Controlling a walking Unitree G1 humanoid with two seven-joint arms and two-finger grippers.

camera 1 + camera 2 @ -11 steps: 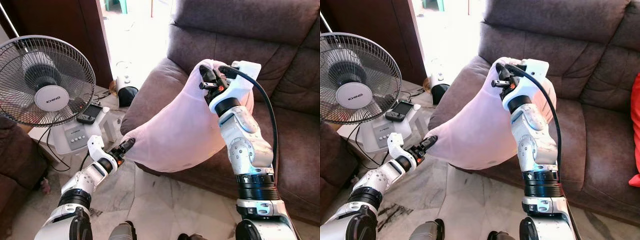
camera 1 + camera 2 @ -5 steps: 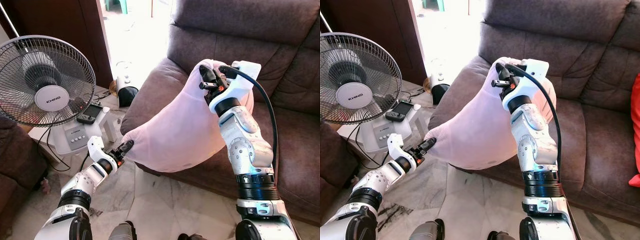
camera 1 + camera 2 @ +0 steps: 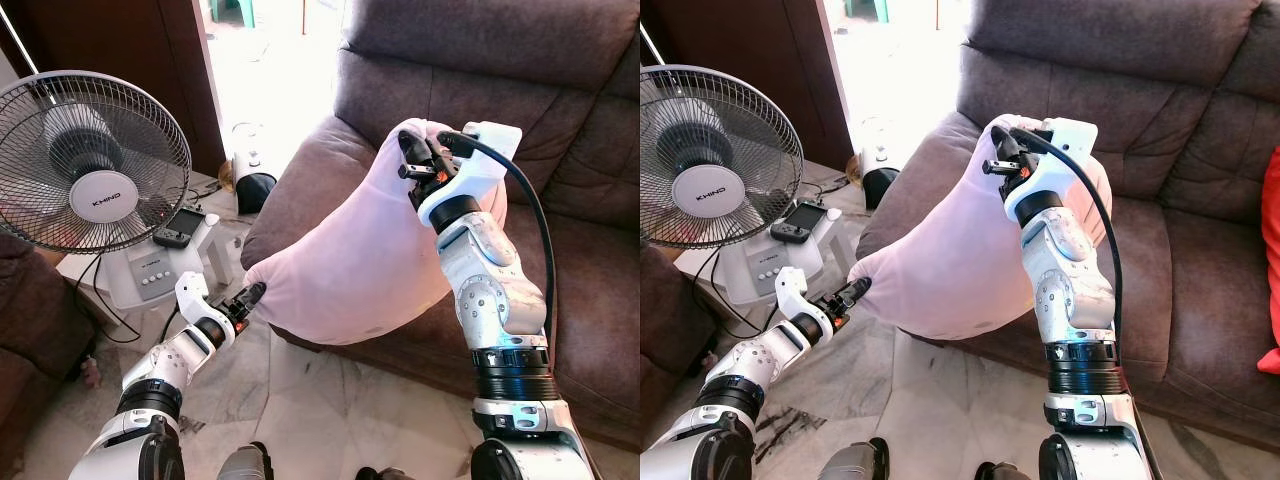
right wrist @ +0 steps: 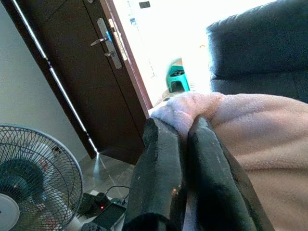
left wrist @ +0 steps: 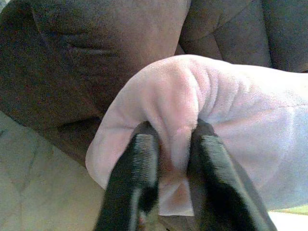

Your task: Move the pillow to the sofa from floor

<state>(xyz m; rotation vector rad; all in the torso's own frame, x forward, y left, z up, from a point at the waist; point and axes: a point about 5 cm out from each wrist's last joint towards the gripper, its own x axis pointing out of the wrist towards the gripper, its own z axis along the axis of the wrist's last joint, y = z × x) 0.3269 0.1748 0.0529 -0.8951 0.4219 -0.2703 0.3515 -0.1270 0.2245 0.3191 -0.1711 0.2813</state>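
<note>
Held tight in the left gripper (image 3: 250, 296) is the low corner of the pink pillow (image 3: 350, 260); in the left wrist view a fold of soft cloth is pinched between the two black fingers (image 5: 132, 178). To the left of that arm, a fan (image 3: 88, 165) is seen on a small white stand, with a door and bright light behind it.

Moving to the right, the pillow is seen off the floor (image 3: 330, 400). It is held up in the air and leans against the front and arm of the brown sofa (image 3: 560, 120) (it is not lying flat on the seat yet).

Farther right, the top corner of the pillow is gripped by the right gripper (image 3: 418, 160), which is raised high. In the right wrist view its fingers (image 4: 161, 163) are closed on a bunched bit of pink cloth.

So the lifting part looks done. What seems to be left is this: the pillow should be carried a little farther over the seat cushion, then set down, and both corners let go. The seat to the right looks free for it.
</note>
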